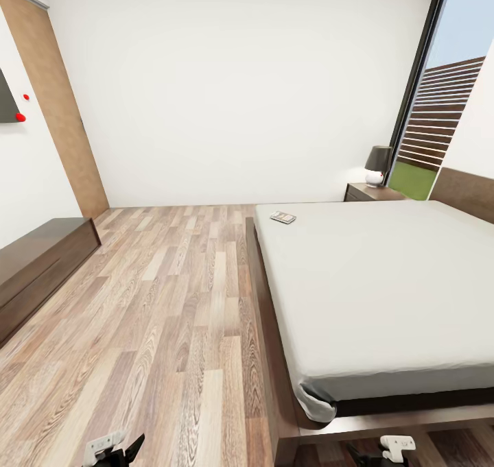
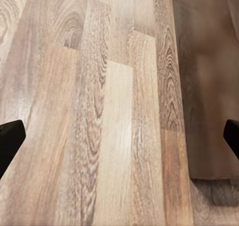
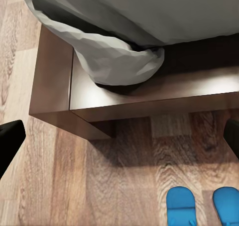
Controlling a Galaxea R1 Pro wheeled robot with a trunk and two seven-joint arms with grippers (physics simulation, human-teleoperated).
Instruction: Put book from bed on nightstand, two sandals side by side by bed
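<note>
Book (image 1: 283,217) lay flat on the pale-grey mattress of the bed (image 1: 384,289) in the head view, near the corner closest to the white back wall; beyond that corner stood a nightstand (image 1: 370,193) bearing a dark-shaded lamp (image 1: 378,164); a low dark cabinet (image 1: 38,265) lined the left wall. In the left wrist view, the left gripper (image 2: 119,141) hung spread wide, empty, over the wood-plank floor (image 2: 99,136). In the right wrist view, the right gripper (image 3: 119,141) was likewise spread and empty; two blue sandals (image 3: 201,206) sat side by side on the floor, near the bed's platform corner.
</note>
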